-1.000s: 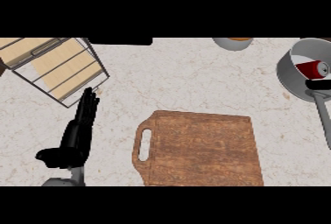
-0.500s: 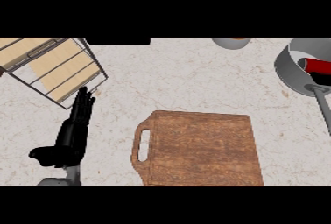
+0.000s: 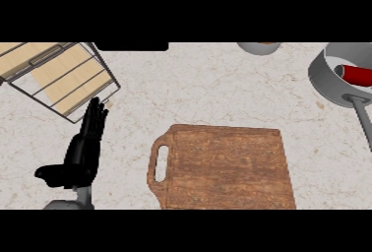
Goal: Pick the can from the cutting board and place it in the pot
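Toward the worktop's far right corner, the can (image 3: 357,74) lies on its side inside the grey pot (image 3: 320,76). It is a plain red cylinder, and the view's right edge cuts off part of it, so its right end cannot be made out. Its long axis is tilted, running from the far left down toward the near right. The pot's long handle (image 3: 361,120) reaches from the rim toward the near edge.

The left hand (image 3: 81,152) is well apart from the can, toward the worktop's near left corner, with the whole width of the cutting board (image 3: 225,167) between them. Its fingers are straight and held together, pointing at the far edge, with the thumb sticking out to the left, and it holds nothing. Its fingertips end just beside the corner of a wire rack (image 3: 65,78) with wooden slats. The brown board lies bare near the middle of the near edge, its handle slot on the left
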Available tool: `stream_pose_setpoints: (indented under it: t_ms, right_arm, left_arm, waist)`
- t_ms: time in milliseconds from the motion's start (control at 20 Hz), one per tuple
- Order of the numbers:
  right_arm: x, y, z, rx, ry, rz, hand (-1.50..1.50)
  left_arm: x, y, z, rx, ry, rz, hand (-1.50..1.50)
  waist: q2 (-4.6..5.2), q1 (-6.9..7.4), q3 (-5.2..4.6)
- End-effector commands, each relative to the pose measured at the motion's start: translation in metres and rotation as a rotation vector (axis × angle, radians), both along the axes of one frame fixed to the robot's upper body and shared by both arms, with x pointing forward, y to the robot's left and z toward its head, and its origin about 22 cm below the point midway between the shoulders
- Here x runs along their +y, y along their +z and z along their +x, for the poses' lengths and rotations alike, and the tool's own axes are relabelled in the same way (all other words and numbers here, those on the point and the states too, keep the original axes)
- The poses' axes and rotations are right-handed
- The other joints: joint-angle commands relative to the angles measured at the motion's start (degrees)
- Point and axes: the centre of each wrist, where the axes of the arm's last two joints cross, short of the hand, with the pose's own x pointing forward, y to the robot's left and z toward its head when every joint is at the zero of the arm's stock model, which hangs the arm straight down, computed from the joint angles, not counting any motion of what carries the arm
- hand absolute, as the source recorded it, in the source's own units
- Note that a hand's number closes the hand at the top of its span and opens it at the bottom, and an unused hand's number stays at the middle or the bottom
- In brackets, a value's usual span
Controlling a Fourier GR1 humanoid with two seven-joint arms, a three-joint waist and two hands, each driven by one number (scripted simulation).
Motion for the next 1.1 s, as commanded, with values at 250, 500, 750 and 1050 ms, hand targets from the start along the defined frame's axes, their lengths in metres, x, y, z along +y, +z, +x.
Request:
stream_pose_setpoints:
  t_ms: [250,500,750,1050]
  right_arm:
    - [-0.052,-0.009,-0.061,-0.135,-0.013,-0.041,-1.5]
    - [-0.084,-0.008,-0.108,-0.131,-0.032,-0.05,-1.5]
    - [-0.078,-0.021,-0.115,-0.126,-0.055,-0.062,-1.5]
    - [-0.115,0.001,-0.152,-0.213,-0.177,-0.058,-1.5]
  left_arm:
    - [-0.001,-0.007,0.011,0.001,-0.007,-0.019,0.0]
    - [0.013,0.002,-0.015,-0.003,-0.008,0.005,0.0]
    - [-0.006,-0.002,-0.02,0.002,0.001,-0.007,0.0]
    - [-0.01,0.009,-0.001,-0.006,-0.005,0.008,0.0]
  waist:
    - [-0.05,-0.3,-0.05]
    - [-0.19,-0.23,-0.06]
    - [-0.21,-0.17,-0.07]
    - [-0.09,-0.3,-0.03]
